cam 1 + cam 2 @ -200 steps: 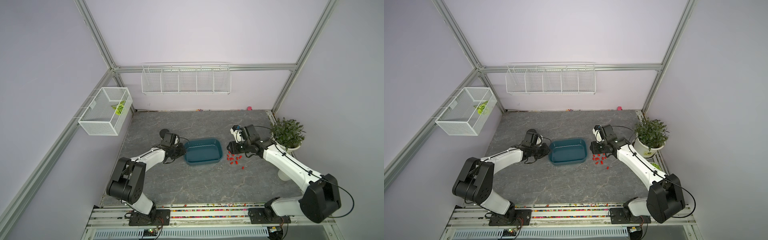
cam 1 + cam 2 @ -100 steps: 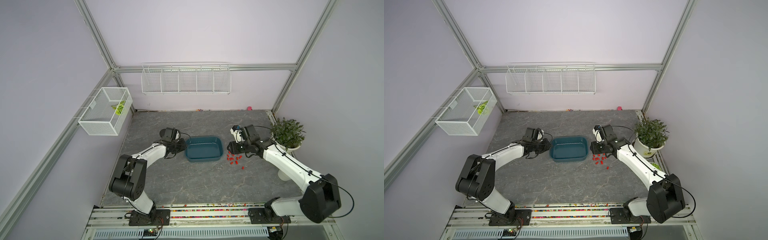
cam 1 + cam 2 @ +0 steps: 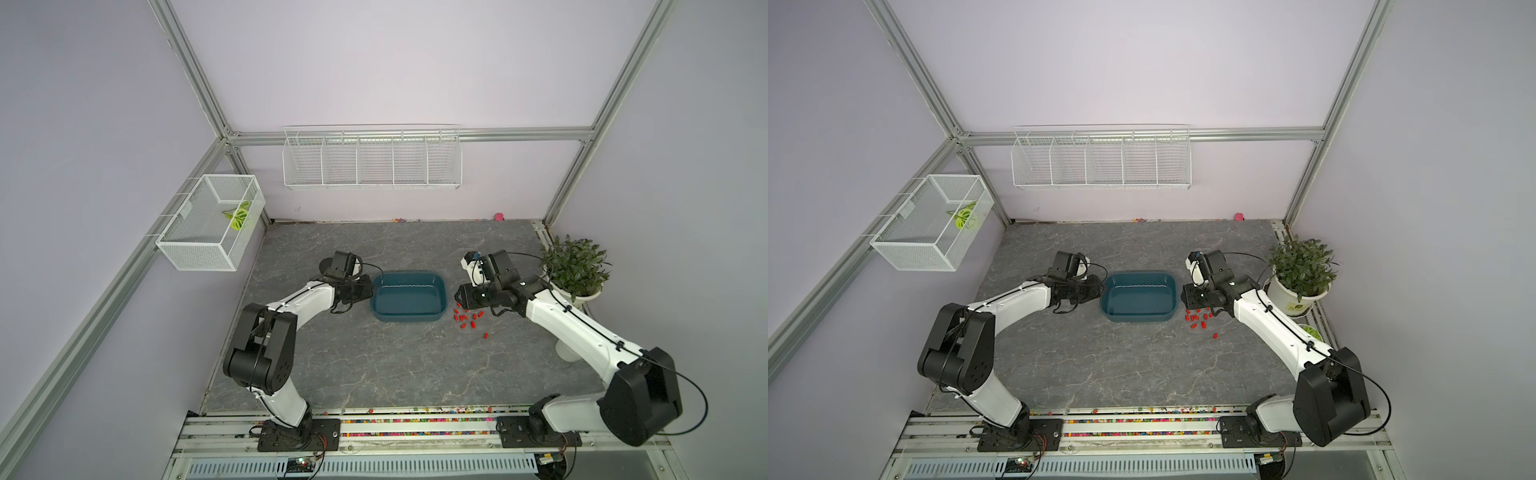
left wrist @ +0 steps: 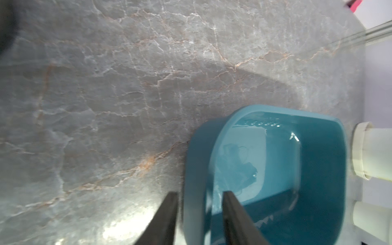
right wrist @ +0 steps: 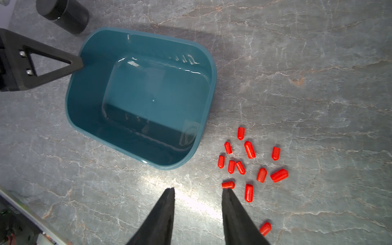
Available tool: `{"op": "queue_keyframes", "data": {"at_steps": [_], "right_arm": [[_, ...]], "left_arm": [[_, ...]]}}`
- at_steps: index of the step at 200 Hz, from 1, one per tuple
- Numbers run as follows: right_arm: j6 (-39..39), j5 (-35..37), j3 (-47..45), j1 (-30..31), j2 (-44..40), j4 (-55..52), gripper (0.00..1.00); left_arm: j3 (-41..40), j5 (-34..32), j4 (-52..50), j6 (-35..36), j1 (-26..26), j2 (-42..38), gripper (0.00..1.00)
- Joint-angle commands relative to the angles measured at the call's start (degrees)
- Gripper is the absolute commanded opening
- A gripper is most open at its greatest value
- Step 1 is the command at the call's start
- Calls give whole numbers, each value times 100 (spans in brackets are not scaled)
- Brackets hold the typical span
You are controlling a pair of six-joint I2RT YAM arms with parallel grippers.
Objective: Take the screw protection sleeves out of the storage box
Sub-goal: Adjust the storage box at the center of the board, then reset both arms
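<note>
The teal storage box (image 3: 405, 318) (image 3: 1138, 319) stands upright on the grey table, and its inside (image 5: 148, 95) holds nothing. Several red screw protection sleeves (image 3: 462, 318) (image 3: 1192, 319) (image 5: 249, 149) lie scattered on the table just right of it. My left gripper (image 3: 371, 291) (image 3: 1100, 291) (image 4: 199, 193) is open and straddles the box's left rim (image 4: 195, 169), one finger outside and one inside, with small gaps to the wall. My right gripper (image 3: 457, 297) (image 3: 1182, 296) (image 5: 198, 188) is open and empty, well above the table beside the sleeves.
A small black cup (image 5: 63, 14) (image 3: 327, 262) stands behind the left wrist. A potted plant (image 3: 575, 266) (image 3: 1302, 266) sits close behind the right arm. White wire baskets (image 3: 372, 158) (image 3: 212, 226) hang on the walls. Coloured beads (image 3: 415, 409) line the front rail.
My left gripper's jaws have parted from the box's left rim, which they were shut on before. The box has shifted slightly. The right arm and the sleeves have not moved.
</note>
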Motion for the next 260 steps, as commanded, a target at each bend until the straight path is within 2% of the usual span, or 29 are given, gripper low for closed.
{"op": "queue_keyframes", "data": {"at_steps": [1,38,68,91,111,114,124,126,145,161,180,197,203,206,209,236,260], "right_arm": [[-87,120,-54,4,-110,-140,42],[-81,387,55,-116,-205,-277,43],[-88,694,90,-257,-471,-348,45],[-115,1163,79,-374,-754,-390,48],[-155,1201,45,-616,-950,-320,51],[-165,1211,40,-669,-978,-301,55],[-182,1272,28,-830,-1025,-280,94],[-183,1283,27,-861,-1027,-266,98],[-450,1192,-66,-1192,-1064,-78,99],[-727,1423,-396,-1341,-1141,376,99],[-985,1591,-945,-1453,-1276,1116,99],[-1066,1742,-1437,-1486,-1401,1768,99],[-1096,1772,-1599,-1489,-1438,1985,99],[-1123,1789,-1671,-1498,-1459,2097,99],[-1155,1802,-1749,-1499,-1460,2198,99],[-1555,1935,-2295,-1521,-1435,3044,99],[-1726,1912,-2648,-1565,-1290,3725,99]], "left_arm": [[-55,-467,-105,28,-29,-293,50],[-210,-1401,-121,31,-28,-1055,59],[-457,-2142,68,441,-31,-1645,64],[-434,-2962,10,669,-30,-1774,70],[-464,-3454,225,1119,-25,-1743,74],[-478,-3515,258,1156,-23,-1735,75],[-512,-3716,367,1302,-25,-1713,77],[-521,-3753,389,1335,-24,-1706,77],[-628,-4107,559,1627,-23,-1695,79],[-830,-4439,810,1952,-21,-1771,79],[-1373,-4780,1640,2447,57,-1966,78],[-1957,-4811,2507,2582,348,-2167,81],[-2119,-4660,2735,2550,483,-2237,88],[-2220,-4574,2839,2542,570,-2273,97],[-2289,-4485,2941,2533,640,-2306,99],[-3240,-4120,4392,3029,822,-2538,100],[-3940,-3803,5710,3091,998,-2336,100]]}}
